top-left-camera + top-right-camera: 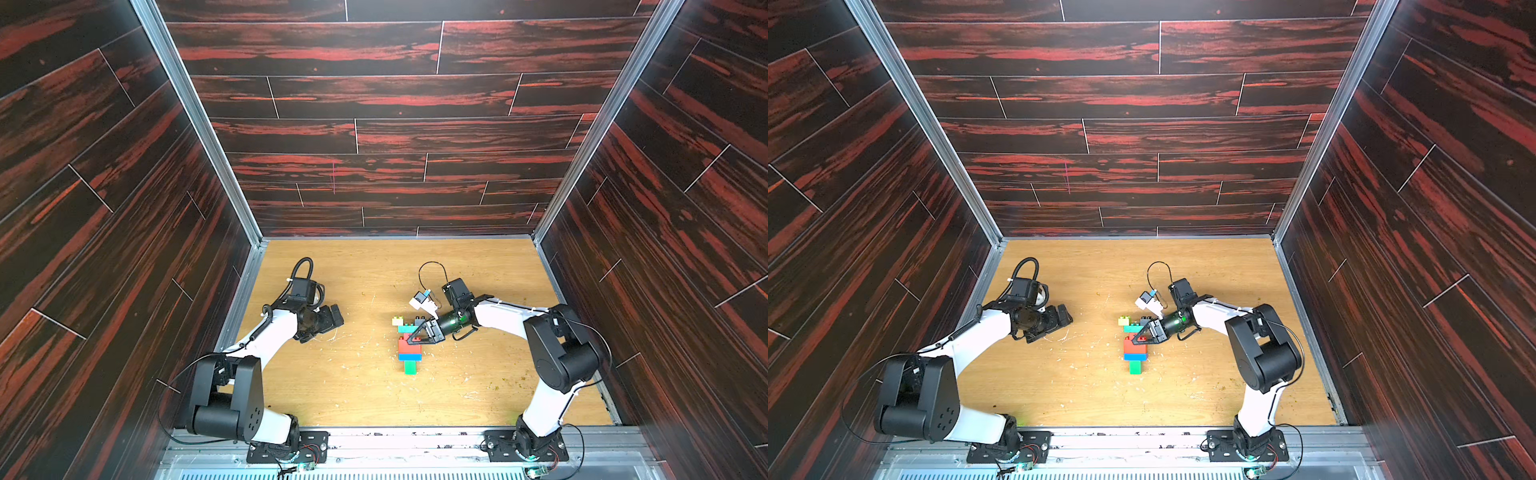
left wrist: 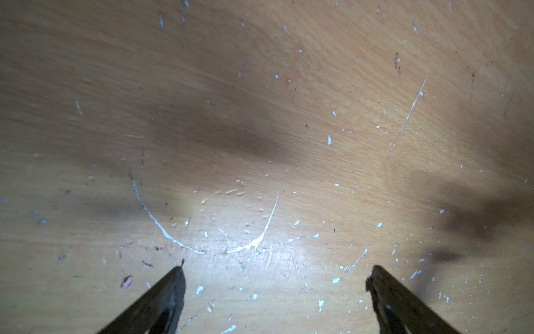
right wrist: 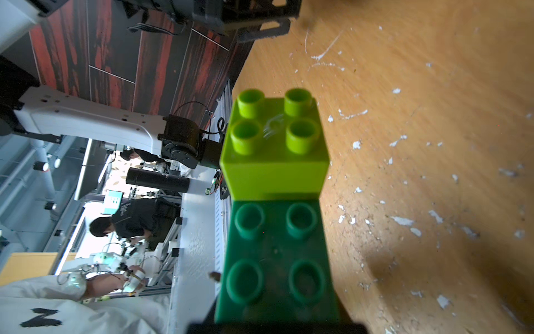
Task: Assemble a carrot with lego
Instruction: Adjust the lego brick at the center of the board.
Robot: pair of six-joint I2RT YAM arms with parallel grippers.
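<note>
The carrot [image 1: 409, 348] [image 1: 1136, 351] lies along the middle of the wooden table, green tip [image 1: 410, 368] toward the front. A blue band and a red body follow, then a teal crossbar with a lime brick [image 1: 397, 321] and a black brick [image 1: 419, 321] at the far end. My right gripper [image 1: 411, 340] [image 1: 1136, 340] reaches in from the right and is shut on the red body. In the right wrist view the teal crossbar [image 3: 277, 260] hides most of the jaws, with the lime brick [image 3: 274, 150] beyond it. My left gripper [image 1: 332, 318] [image 2: 276, 269] stands open and empty over bare wood, well left of the carrot.
Dark wood-pattern walls with metal corner posts enclose the table [image 1: 478, 374] on three sides. Both arm bases sit on the front rail [image 1: 395, 440]. The tabletop is scratched and flecked with white chips. The left arm [image 3: 86, 118] shows beyond the carrot in the right wrist view.
</note>
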